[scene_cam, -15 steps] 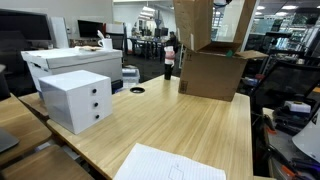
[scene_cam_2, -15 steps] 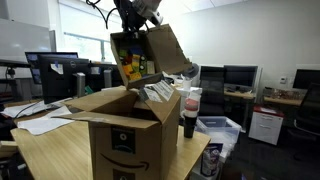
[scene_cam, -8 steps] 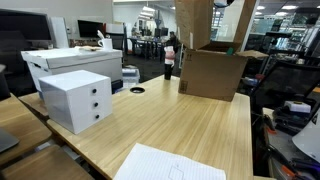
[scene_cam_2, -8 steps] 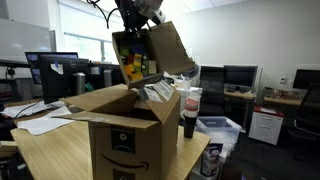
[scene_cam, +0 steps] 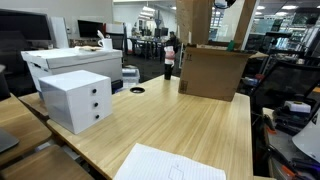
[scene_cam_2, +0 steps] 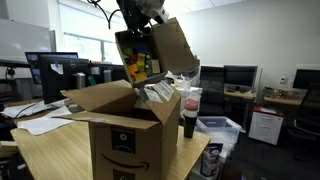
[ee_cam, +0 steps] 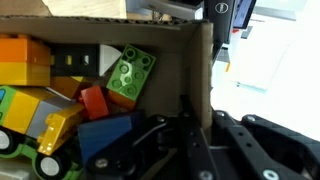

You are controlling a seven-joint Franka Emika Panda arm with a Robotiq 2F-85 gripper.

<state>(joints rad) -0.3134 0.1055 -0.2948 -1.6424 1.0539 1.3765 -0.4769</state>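
My gripper (ee_cam: 190,135) is shut on the side wall (ee_cam: 201,70) of a small open cardboard box. The wall runs between the jaws. Inside the box lie toy bricks: a green one (ee_cam: 129,76), a red one (ee_cam: 94,100), a blue one (ee_cam: 105,132), orange ones (ee_cam: 25,60) and a yellow toy vehicle (ee_cam: 35,125). In one exterior view the small box (scene_cam_2: 152,50) (scene_cam: 194,20) hangs tilted from the gripper (scene_cam_2: 140,12) above a large open cardboard box (scene_cam_2: 120,125) (scene_cam: 212,72) on the wooden table.
A white drawer unit (scene_cam: 76,98) and a storage box (scene_cam: 70,60) stand on the wooden table (scene_cam: 170,120), with paper sheets (scene_cam: 170,165) at its near edge. A dark bottle (scene_cam_2: 190,112) stands beside the large box. Office desks, chairs and monitors lie around.
The held small box has shifted slightly upward and sideways above the large box. The grip on its wall is unchanged.
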